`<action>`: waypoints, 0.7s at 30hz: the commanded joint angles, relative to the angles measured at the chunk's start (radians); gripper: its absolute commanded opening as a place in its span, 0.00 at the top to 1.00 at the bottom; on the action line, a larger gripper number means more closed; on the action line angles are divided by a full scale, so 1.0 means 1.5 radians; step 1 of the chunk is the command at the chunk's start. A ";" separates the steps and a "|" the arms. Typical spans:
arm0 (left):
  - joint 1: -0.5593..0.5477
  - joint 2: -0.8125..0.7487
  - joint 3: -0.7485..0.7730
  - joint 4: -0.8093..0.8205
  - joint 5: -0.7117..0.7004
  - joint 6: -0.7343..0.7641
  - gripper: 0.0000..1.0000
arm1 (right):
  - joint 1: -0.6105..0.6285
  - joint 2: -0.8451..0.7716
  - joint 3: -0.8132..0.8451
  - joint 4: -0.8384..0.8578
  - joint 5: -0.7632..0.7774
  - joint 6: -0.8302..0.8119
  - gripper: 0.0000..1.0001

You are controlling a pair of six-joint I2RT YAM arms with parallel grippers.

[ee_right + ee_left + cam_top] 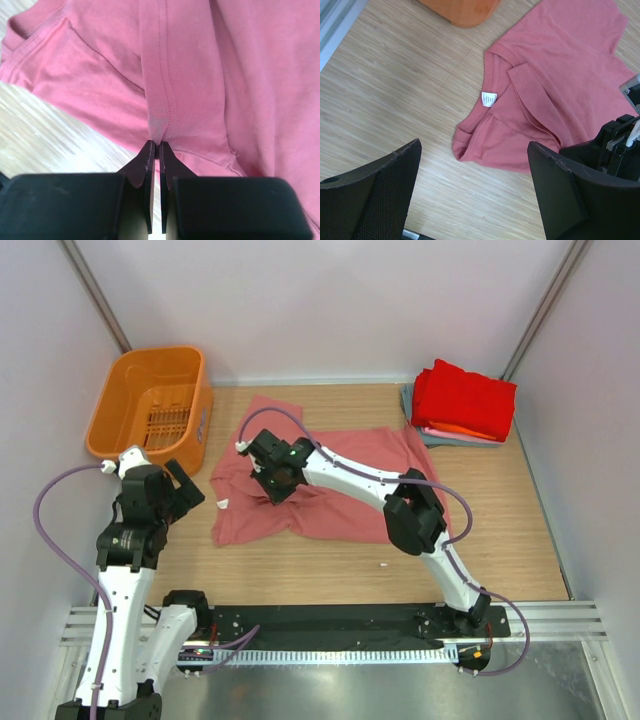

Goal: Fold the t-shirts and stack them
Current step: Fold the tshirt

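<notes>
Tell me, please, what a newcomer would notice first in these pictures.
A pink shirt lies rumpled across the middle of the table, and the right gripper is shut on a stitched fold of it. At the far right corner sits a stack of folded shirts, bright red on top, and an orange basket stands at the far left. The left gripper hangs open beside the shirt's collar end.

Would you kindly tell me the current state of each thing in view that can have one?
salmon-pink t-shirt: unfolded, spread out and rumpled, with one fold pinched by the right gripper
folded t-shirts: folded and stacked, with a red one on top
orange basket: upright, nothing visible inside
left gripper: open, holding nothing
right gripper: shut on a seam of the salmon-pink t-shirt
</notes>
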 commanded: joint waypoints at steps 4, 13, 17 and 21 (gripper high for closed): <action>0.004 -0.004 -0.003 0.012 -0.011 0.001 0.12 | -0.050 -0.039 0.036 0.012 -0.045 0.006 0.99; 0.005 0.001 -0.003 0.012 -0.010 0.001 0.12 | -0.165 0.019 0.054 0.073 -0.201 0.062 0.99; 0.004 0.005 -0.003 0.011 -0.010 0.001 0.12 | -0.207 0.048 0.054 0.104 -0.252 0.097 0.98; 0.004 0.009 -0.002 0.011 -0.010 0.002 0.12 | -0.221 0.070 0.064 0.112 -0.262 0.113 0.93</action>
